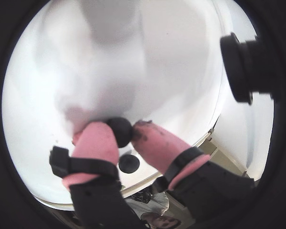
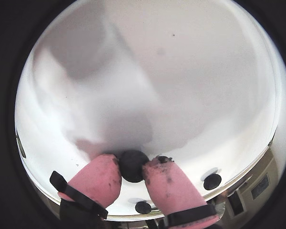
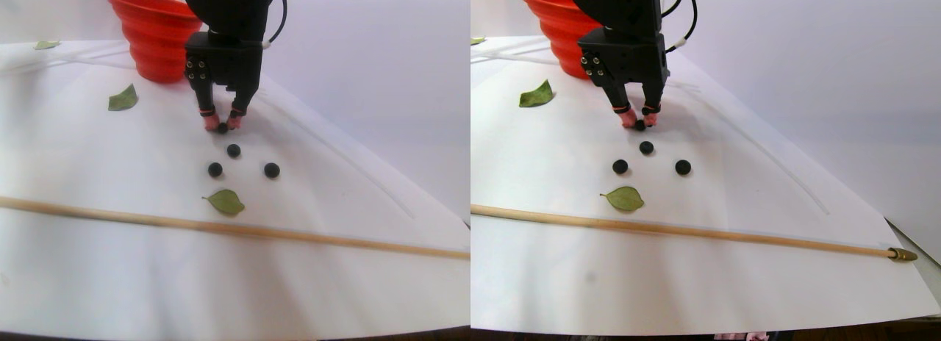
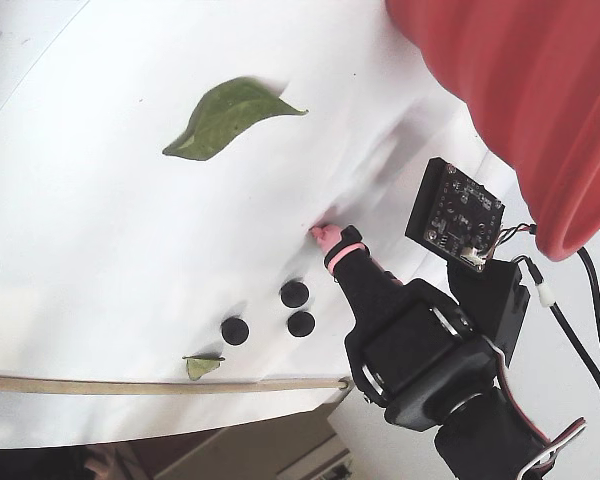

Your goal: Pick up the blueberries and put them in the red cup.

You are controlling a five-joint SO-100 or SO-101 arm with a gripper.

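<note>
while three blueberries point(image 3: 234, 150) lie nearby, the end effector point(image 2: 132, 167) pinches one blueberry point(image 2: 133, 165) on the worktop point(image 3: 88, 179).

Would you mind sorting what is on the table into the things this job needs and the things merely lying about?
Belonging to the job:
- small round near-black blueberry between the fingertips
- three more loose blueberries on the sheet
- large ribbed red plastic cup
- pink-tipped black gripper

Just lying about:
- green leaves
- long thin wooden stick
- white paper sheet
</note>
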